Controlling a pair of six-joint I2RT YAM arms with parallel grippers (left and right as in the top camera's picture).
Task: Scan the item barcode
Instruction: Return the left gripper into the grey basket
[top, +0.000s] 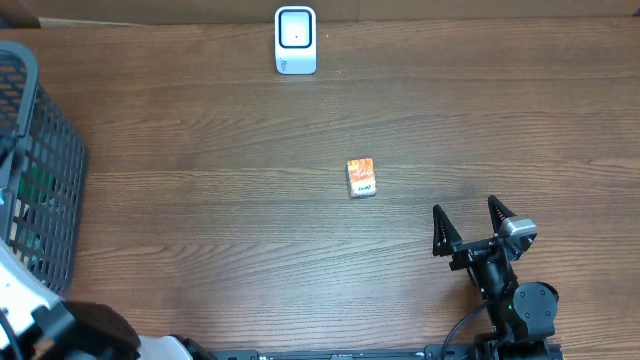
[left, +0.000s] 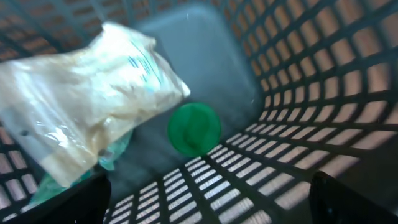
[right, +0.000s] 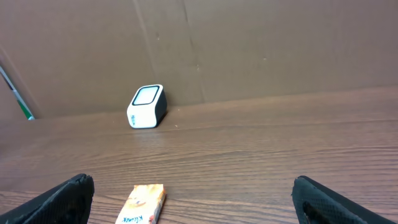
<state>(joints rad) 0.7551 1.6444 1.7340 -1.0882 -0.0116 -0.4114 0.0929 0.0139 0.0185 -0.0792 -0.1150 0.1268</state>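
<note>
My left fingers (left: 348, 202) are spread wide and empty inside the basket (top: 50, 180). On the worktop (top: 200, 150), the orange box (top: 361, 177) points its long axis toward the scanner (top: 295, 40). It lies ahead-left of my nearer right fingers (top: 441, 232), which are fully open and empty.

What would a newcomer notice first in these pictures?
A small orange box lies alone in the middle of the table, with the white scanner at its far edge. The left gripper hangs open inside the dark mesh basket at the left, above a clear plastic bag and a green round object. The right gripper stands open near the box.
</note>
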